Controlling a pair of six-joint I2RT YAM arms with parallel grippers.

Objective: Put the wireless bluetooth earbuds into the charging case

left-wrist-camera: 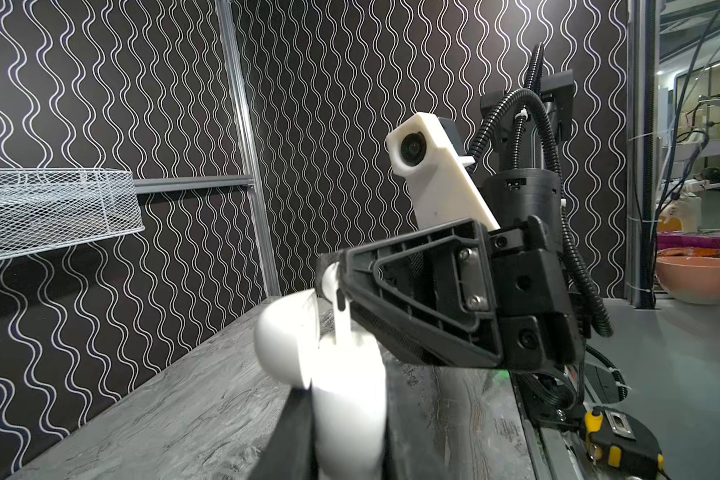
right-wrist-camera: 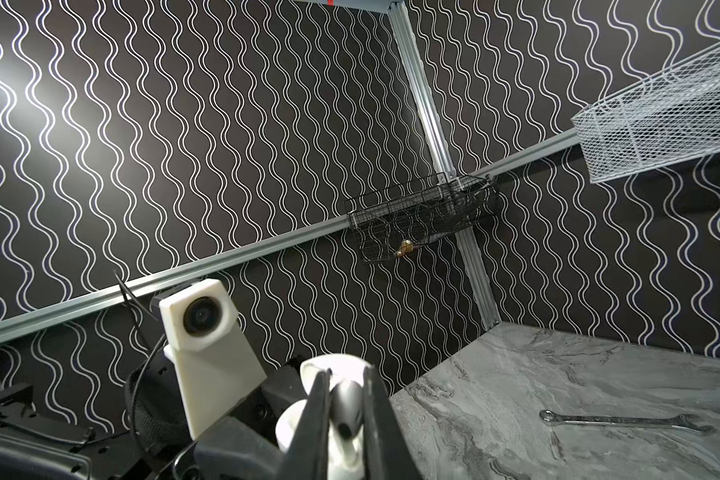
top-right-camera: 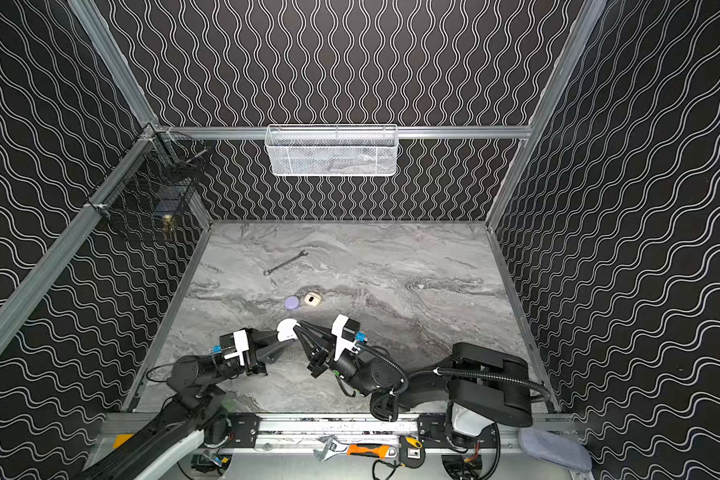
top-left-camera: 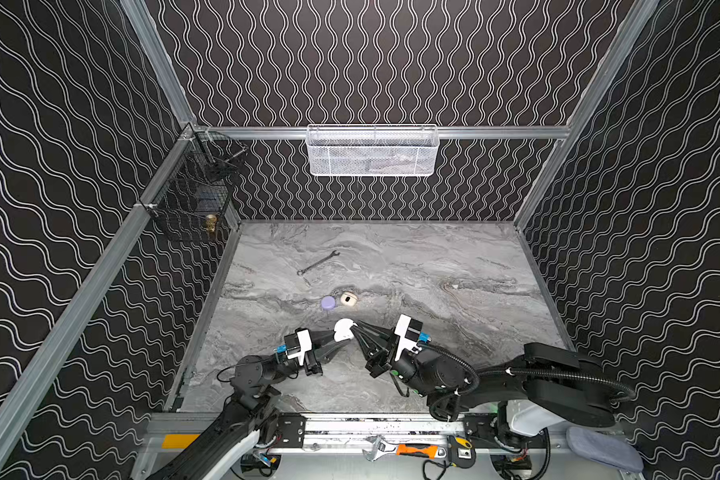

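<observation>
A white charging case point(top-left-camera: 344, 329) point(top-right-camera: 287, 329) with its lid open hangs high above the marble table, near the front middle. My left gripper point(left-wrist-camera: 346, 415) is shut on the case body point(left-wrist-camera: 350, 399), and the lid point(left-wrist-camera: 285, 336) tilts off to one side. My right gripper point(right-wrist-camera: 346, 386) comes in from the right, shut on a white earbud point(right-wrist-camera: 346, 405). In the left wrist view the earbud point(left-wrist-camera: 332, 286) sits at the right fingertips with its stem pointing down into the case's open top. How deep the stem sits is hidden.
A closed lilac case point(top-left-camera: 328, 302) and a closed cream case point(top-left-camera: 348, 299) lie just behind the grippers. A wrench point(top-left-camera: 317, 263) lies farther back. A white mesh basket point(top-left-camera: 372, 150) hangs on the back wall and a black wire basket point(top-left-camera: 200, 195) on the left wall.
</observation>
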